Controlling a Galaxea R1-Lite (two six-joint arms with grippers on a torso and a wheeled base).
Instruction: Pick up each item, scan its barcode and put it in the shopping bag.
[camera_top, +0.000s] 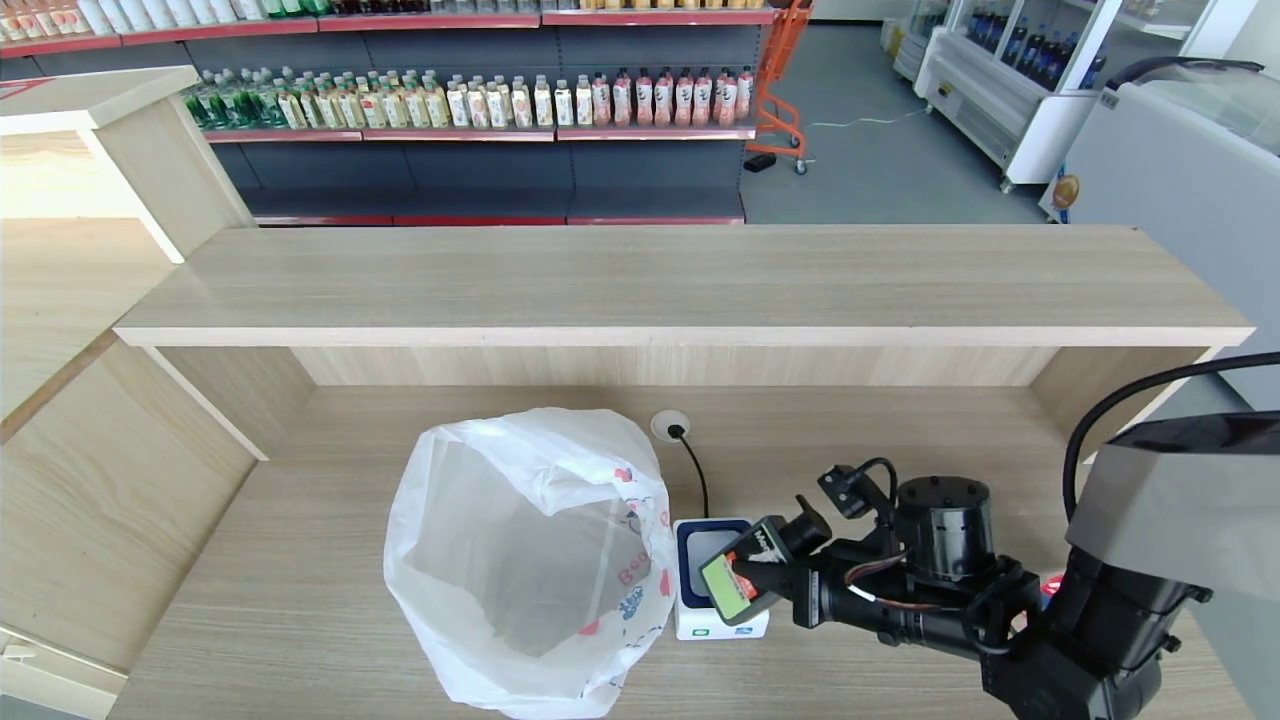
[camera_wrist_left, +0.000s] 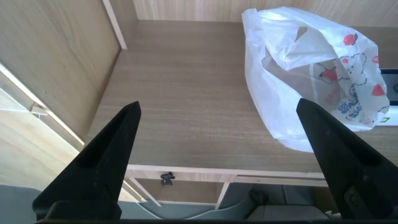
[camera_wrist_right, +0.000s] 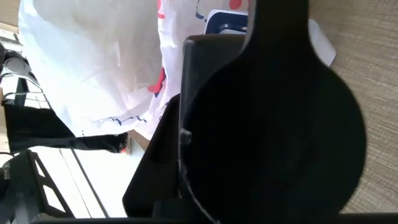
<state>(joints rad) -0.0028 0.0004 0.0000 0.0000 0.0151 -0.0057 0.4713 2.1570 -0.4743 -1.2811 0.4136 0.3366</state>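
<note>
The right gripper (camera_top: 752, 577) grasps a small green-labelled bottle (camera_top: 724, 592) just over the white box scanner with blue window (camera_top: 712, 626), and the open white plastic shopping bag (camera_top: 500, 560) stands directly to its left

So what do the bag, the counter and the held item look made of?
Translucent white shopping bag: thin plastic film, glossy; crinkled, counter shows through. Pale wood-grain counter: probably matte laminate board; even grain, square edges. Dark green-labelled item in the right pincer: maybe printed plastic packaging; hard to tell.
</note>
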